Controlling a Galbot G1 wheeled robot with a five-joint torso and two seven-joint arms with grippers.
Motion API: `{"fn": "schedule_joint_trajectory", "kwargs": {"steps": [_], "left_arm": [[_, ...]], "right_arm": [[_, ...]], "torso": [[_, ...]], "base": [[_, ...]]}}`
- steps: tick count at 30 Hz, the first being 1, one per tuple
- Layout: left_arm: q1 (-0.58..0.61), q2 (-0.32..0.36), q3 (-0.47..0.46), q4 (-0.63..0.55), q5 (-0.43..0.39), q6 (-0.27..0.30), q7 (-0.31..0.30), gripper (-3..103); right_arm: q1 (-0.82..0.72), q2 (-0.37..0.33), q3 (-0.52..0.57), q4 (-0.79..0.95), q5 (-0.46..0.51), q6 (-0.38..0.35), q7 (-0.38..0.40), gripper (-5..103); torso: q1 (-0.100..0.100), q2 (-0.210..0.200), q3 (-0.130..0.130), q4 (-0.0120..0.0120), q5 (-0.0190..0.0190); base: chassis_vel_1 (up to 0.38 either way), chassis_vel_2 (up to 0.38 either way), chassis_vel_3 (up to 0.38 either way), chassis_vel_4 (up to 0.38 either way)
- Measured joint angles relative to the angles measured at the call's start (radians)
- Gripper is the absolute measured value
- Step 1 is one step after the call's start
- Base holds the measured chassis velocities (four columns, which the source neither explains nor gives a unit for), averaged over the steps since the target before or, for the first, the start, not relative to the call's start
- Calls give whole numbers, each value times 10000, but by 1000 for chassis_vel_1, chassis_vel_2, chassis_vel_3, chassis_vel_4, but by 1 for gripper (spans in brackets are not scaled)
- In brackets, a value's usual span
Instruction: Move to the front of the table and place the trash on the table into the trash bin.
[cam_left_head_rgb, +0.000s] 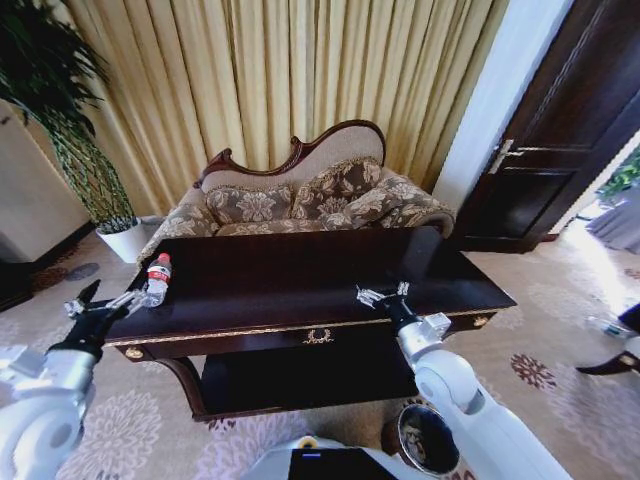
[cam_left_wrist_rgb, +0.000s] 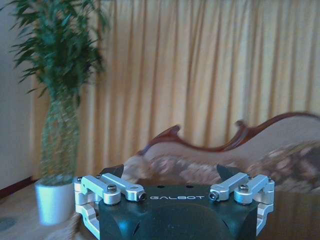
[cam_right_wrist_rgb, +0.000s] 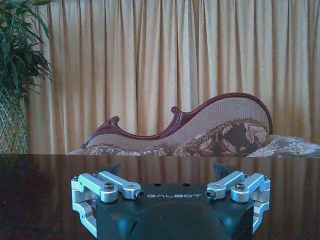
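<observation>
— Where are we standing?

— We face the long side of the table (cam_left_head_rgb: 300, 275), its dark glossy top spread before us, gold trim along the front edge and a lower shelf beneath. Behind it sits the sofa (cam_left_head_rgb: 300, 195), with the curtain (cam_left_head_rgb: 280, 70) hanging at the back.

— And the trash?

— We see the bottle (cam_left_head_rgb: 157, 279) standing upright at the table's left front corner, red cap on top, red and white label around it. Any small scraps on the tabletop we cannot make out.

— How is our left hand (cam_left_head_rgb: 103, 303)?

— It hangs just off the table's left end, well above the top, close beside the bottle. Its fingers are spread apart and hold nothing. From the left wrist view the two dark fingertips (cam_left_wrist_rgb: 113, 169) stand wide, with the sofa and the plant (cam_left_wrist_rgb: 57, 100) in its white pot beyond them.

— And the right hand (cam_left_head_rgb: 383, 294)?

— It sits over the table's front edge, right of the middle, well apart from the bottle. Its fingers are also spread, with nothing between them. The right wrist view looks low across the shiny tabletop toward the sofa.

— Where is the trash bin (cam_left_head_rgb: 427, 440)?

— On the carpet in front of the table, at our right side, just beside our right arm. It is round and dark, its mouth open toward us.
</observation>
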Motion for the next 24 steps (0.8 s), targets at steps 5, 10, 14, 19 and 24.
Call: {"fn": "schedule_joint_trajectory", "kwargs": {"steps": [5, 10, 14, 19, 24], "left_arm": [[-1085, 1377, 205, 648, -1072, 1649, -1643, 100], [-1622, 2177, 794, 1204, -1526, 1928, -2116, 100], [-1897, 2625, 1306, 1471, -2085, 2199, -2551, 100], [-2227, 3091, 1980, 1737, -2892, 2471, -3068, 100], [-2665, 3497, 2625, 2191, -3252, 2646, -3173, 100]], "right_arm": [[6, 130, -94, -148, -153, -8, 2, 100], [6, 319, -276, -306, -338, -10, -14, 100], [-3, 508, -434, -381, -506, -9, -12, 100], [-36, 662, -517, -504, -673, 36, -11, 100], [-33, 694, -540, -592, -709, 78, -12, 100]], "torso": [[3, -2, 2, -4, 0], [3, -1, 2, 0, 0], [3, -1, 1, 0, 2], [3, -1, 2, -2, 2], [3, -1, 2, -1, 2]], "base": [[0, 0, 0, 0], [0, 0, 0, 0], [0, 0, 0, 0], [0, 0, 0, 0], [0, 0, 0, 0]]}}
